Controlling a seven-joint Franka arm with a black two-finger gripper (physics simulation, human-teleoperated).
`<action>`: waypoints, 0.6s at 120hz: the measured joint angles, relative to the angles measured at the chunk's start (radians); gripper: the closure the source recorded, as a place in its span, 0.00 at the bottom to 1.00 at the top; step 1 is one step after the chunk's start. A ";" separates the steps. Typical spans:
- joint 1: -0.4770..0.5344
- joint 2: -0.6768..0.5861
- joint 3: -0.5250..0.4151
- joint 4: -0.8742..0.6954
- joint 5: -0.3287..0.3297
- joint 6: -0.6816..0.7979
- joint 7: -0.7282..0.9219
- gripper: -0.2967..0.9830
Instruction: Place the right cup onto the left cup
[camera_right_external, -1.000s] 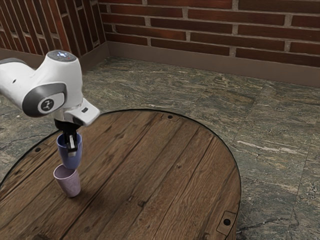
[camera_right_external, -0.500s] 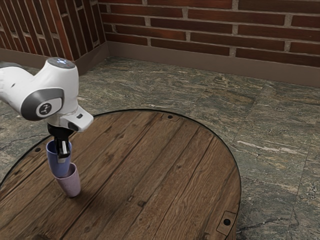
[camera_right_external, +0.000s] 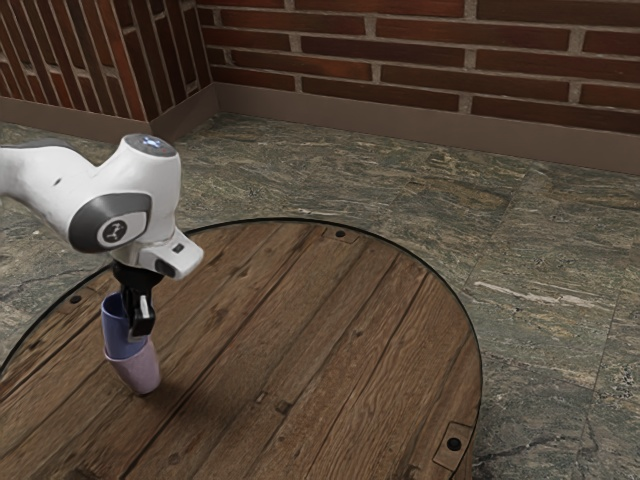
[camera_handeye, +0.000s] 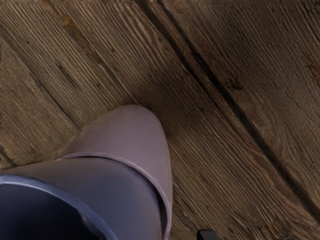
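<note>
Brick walls (camera_right_external: 430, 55) meet in a corner behind the scene, with a plain brown baseboard (camera_right_external: 400, 120) along their foot and a grey-green, stone-patterned floor (camera_right_external: 540, 250) spread in front. On this floor view lies a large round wooden table (camera_right_external: 300, 340), its planks running diagonally and its edge bound by a thin dark rim. Small dark round fittings (camera_right_external: 454, 444) sit near that edge.

The white arm (camera_right_external: 125, 200) comes in from the exterior view's left, its hand bent down above the cups. The pink cup (camera_right_external: 138, 374) stands on the planks, and the blue cup (camera_right_external: 115, 320) is set into its mouth, the lower part hidden inside and the upper part rising above the pink rim. In the wrist view the two overlap closely, blue within pink, with the blue opening facing the camera.

The black gripper (camera_right_external: 141, 326) is down at the blue cup's upper part, on the side toward the exterior view's right, overlapping its rim from that camera. Its fingers stand apart rather than pinched together: in the wrist view one dark fingertip (camera_handeye: 207, 235) sits off the pink cup's outer wall, with a strip of wood between them. So the blue cup lies right beside the gripper, unclamped.
</note>
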 joint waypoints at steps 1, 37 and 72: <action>0.000 0.000 0.000 0.001 0.000 0.000 0.000 0.63; -0.048 0.071 -0.001 0.177 -0.018 -0.014 0.000 0.33; -0.121 0.249 0.033 0.699 -0.171 -0.152 0.125 0.26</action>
